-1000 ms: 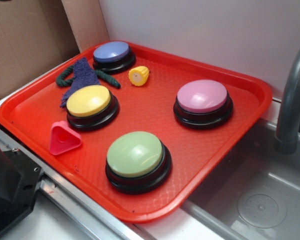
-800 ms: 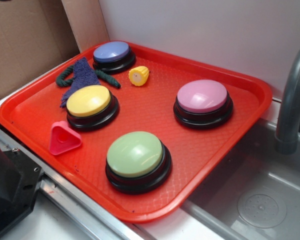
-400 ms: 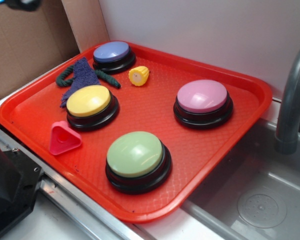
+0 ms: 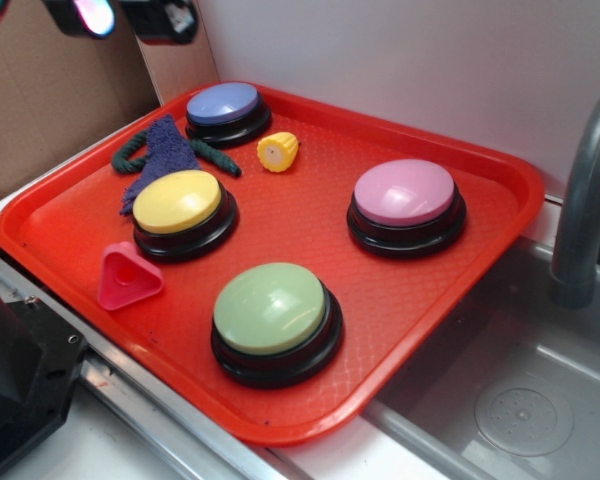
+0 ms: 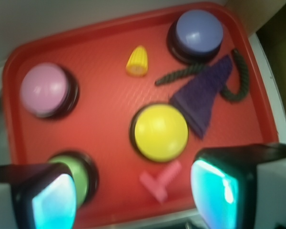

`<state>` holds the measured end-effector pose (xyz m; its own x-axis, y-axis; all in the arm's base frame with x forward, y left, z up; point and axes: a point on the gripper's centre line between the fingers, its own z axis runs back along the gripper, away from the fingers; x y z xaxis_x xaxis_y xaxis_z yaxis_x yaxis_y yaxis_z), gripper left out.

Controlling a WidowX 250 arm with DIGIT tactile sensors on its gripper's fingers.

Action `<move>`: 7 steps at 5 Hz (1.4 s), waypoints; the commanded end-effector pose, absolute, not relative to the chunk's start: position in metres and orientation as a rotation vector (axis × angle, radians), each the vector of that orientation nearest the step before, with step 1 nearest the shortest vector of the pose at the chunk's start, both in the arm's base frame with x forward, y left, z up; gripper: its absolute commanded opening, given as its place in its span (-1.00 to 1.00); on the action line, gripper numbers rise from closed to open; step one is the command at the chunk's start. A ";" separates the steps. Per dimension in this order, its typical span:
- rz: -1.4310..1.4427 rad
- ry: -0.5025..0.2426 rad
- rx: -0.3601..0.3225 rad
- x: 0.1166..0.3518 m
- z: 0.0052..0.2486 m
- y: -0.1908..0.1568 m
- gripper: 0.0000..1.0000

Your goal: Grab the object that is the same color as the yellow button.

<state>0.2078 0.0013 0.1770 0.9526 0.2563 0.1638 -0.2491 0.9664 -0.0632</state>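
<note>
Yellow corn stub [image 4: 278, 151] on side, pale round end facing front-left, long axis running toward tray's back rim. Red tray [image 4: 435, 290] beside sink [image 4: 520, 400]. Gripper [image 5: 133, 195] jaws apart, wrist view blurry.

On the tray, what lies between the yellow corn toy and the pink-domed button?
Nothing: only bare red plastic tray separates the small yellow ribbed corn toy from the pink-domed round button, seen in both views.

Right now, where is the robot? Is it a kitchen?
Probably a play kitchen or test bench made to look like one. A red tray sits beside a grey sink with a faucet, and cardboard stands behind. The tray holds toy buttons, not dishes.
</note>
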 end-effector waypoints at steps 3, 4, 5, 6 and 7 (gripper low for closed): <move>0.403 -0.190 0.047 0.290 0.108 0.017 1.00; 0.426 -0.192 0.034 0.299 0.089 0.022 1.00; 0.425 -0.184 0.059 0.307 0.073 0.024 1.00; 0.423 -0.209 0.030 0.317 0.059 0.026 1.00; 0.405 -0.206 0.019 0.325 0.050 0.030 1.00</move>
